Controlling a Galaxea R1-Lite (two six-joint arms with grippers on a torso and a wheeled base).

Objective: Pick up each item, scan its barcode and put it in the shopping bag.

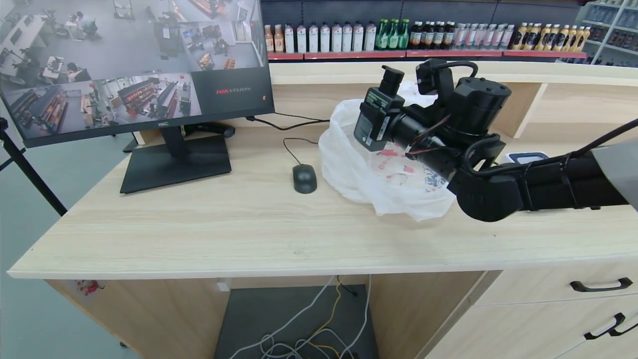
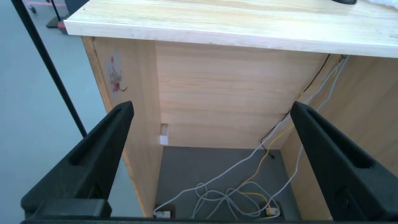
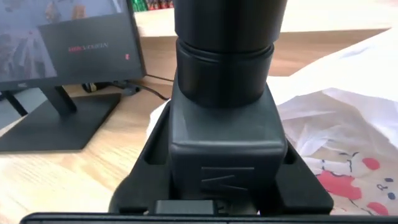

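Observation:
My right gripper is shut on a black bottle and holds it just above the white plastic shopping bag on the counter. In the right wrist view the bottle stands between the fingers of the right gripper, with the bag beside it. My left gripper is open and holds nothing. It hangs low in front of the counter's left end, facing the open knee space under the counter top.
A monitor on a stand and a black mouse sit on the wooden counter. A small blue and white thing lies behind the right arm. Loose cables lie under the counter. Drawers are at the right.

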